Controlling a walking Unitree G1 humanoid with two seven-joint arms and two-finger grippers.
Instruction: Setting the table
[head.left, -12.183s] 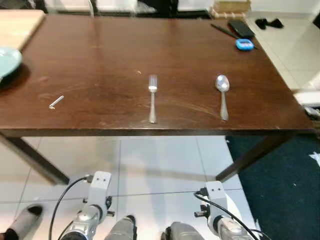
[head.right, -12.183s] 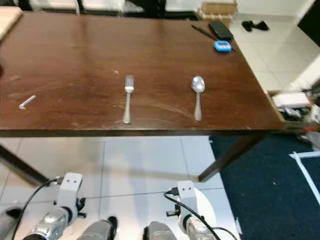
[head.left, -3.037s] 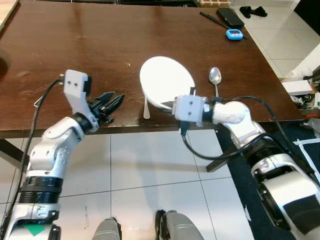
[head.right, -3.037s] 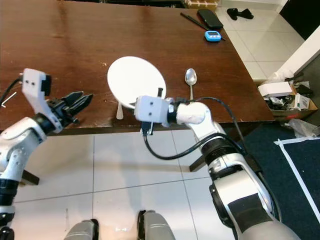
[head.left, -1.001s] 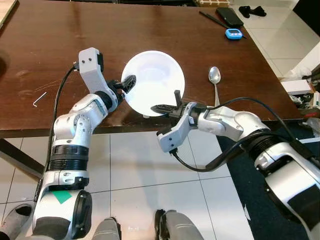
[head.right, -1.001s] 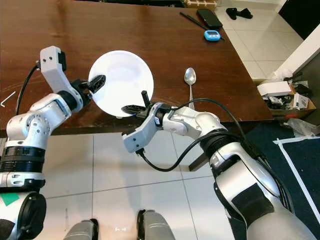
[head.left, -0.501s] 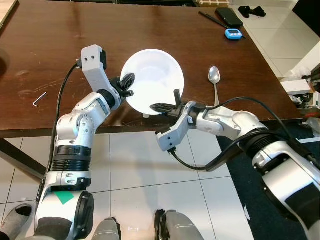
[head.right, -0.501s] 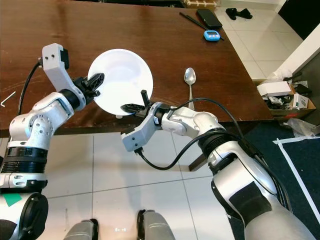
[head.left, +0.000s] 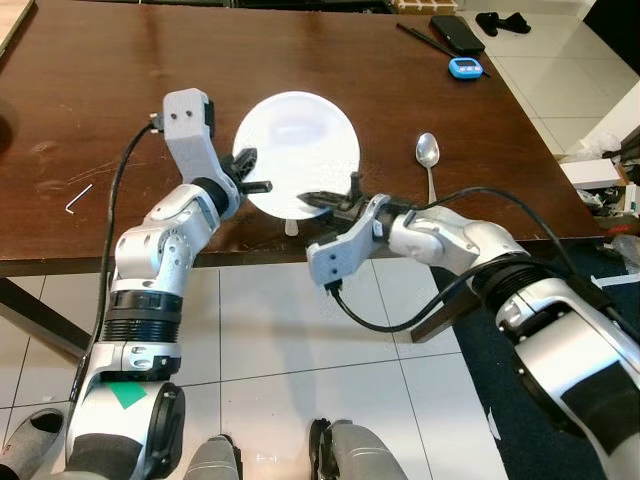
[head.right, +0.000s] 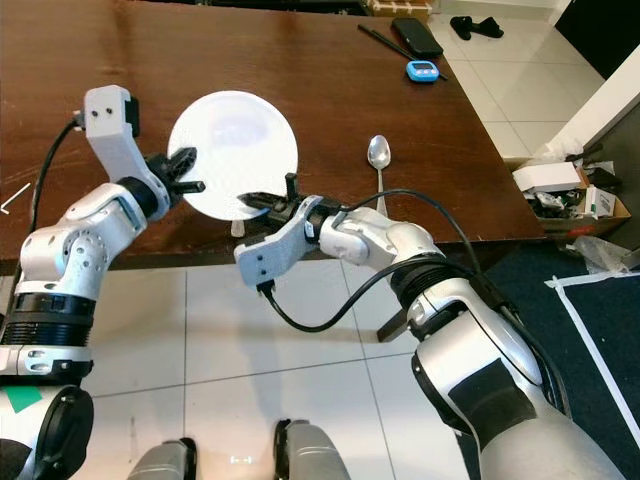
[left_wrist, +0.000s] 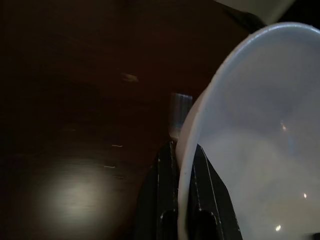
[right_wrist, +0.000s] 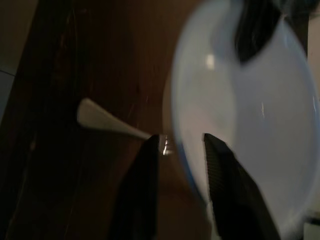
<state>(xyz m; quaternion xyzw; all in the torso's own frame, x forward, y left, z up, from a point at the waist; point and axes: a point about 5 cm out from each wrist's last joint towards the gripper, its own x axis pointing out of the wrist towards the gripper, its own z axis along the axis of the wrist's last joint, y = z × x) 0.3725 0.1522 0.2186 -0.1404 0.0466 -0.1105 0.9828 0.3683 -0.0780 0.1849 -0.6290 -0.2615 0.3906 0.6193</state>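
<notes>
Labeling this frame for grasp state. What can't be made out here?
- Fork: head views, the white plate covers all but its handle end.
- Plate resting on the table or raised: cannot tell.
- Right tool: right wrist view is motion-blurred; contact with the rim is unclear.
- Left tool: its fingers straddle the rim, tips cut off by it.
- Small bent metal item: too small to identify.
</notes>
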